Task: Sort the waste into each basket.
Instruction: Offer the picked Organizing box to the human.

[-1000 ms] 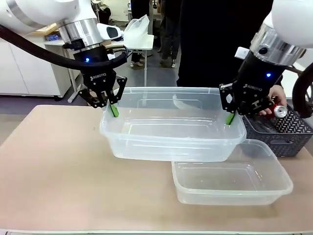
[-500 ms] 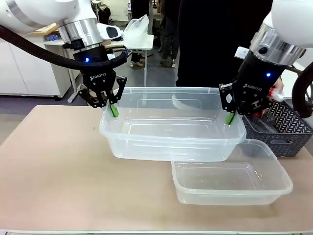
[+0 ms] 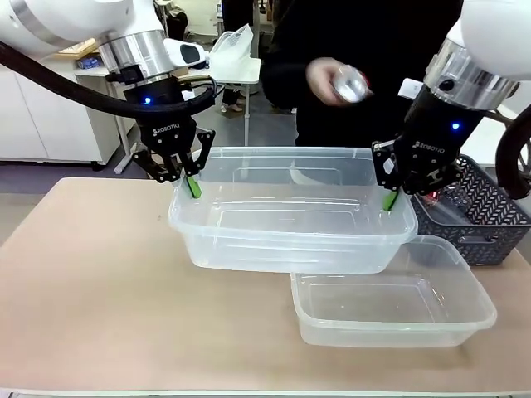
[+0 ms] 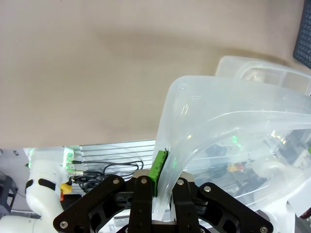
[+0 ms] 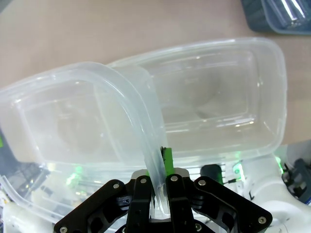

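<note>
Both arms hold one large see-through tub (image 3: 290, 240) by its ends, and it seems raised a little off the table. My left gripper (image 3: 192, 186) is shut on its left rim, my right gripper (image 3: 390, 200) on its right rim. In the left wrist view the gripper (image 4: 163, 180) pinches the tub wall (image 4: 233, 126); in the right wrist view the gripper (image 5: 158, 170) clamps the rim (image 5: 131, 107). A second, smaller tub (image 3: 398, 319) rests on the table at the front right, partly under the large one. A person's hand (image 3: 325, 79) holds a blurred can (image 3: 350, 84) above the far side.
A dark grey lattice basket (image 3: 477, 224) stands at the right edge behind my right gripper, with waste inside; the right wrist view shows a clear bottle (image 5: 286, 9) in it. Bare tabletop (image 3: 91, 290) lies to the left and front.
The person's hand has lifted a can out of the dark basket and swung it up and left, over the large tub's far side. Both arms and the tub stay put.
</note>
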`<state>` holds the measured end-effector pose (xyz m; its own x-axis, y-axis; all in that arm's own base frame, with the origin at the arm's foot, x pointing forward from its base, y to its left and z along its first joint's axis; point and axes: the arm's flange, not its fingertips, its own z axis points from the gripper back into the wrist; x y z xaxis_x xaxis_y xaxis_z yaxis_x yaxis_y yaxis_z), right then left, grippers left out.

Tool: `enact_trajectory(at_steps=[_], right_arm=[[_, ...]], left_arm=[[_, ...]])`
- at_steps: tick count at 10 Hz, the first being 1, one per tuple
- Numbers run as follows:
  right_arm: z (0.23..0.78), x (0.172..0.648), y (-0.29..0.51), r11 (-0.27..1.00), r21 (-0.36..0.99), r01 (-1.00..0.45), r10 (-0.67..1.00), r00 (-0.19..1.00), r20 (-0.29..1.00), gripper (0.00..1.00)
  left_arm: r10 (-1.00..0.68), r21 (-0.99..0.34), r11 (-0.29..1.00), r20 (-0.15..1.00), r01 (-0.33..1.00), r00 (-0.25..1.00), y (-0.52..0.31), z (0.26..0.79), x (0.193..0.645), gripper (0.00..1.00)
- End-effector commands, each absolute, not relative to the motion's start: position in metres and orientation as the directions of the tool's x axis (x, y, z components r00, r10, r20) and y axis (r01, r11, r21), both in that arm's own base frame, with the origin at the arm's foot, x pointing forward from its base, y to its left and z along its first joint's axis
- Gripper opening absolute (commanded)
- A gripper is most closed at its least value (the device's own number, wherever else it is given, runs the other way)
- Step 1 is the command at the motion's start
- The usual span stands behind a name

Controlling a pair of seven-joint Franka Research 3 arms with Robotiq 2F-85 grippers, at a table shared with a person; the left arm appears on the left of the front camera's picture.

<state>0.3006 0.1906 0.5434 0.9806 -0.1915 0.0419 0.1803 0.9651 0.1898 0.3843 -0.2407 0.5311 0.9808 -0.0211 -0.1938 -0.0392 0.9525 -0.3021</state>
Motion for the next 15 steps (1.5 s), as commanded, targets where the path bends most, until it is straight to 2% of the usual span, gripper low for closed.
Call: enact_trajectory(at_steps=[1,15], right_arm=[[0.5466,0.3049,0.1882,0.967,0.177,0.182,-0.192,0.980,0.044,0.04],[0.5466,0.3049,0.1882,0.967,0.177,0.182,-0.192,0.980,0.044,0.04]], left_arm=[[-0.010,-0.329,0.942,-0.201,-0.058,0.979,-0.2397,0.5374,0.3864,0.05],[-0.010,-0.329,0.942,-0.201,-0.058,0.979,-0.2397,0.5374,0.3864,0.05]])
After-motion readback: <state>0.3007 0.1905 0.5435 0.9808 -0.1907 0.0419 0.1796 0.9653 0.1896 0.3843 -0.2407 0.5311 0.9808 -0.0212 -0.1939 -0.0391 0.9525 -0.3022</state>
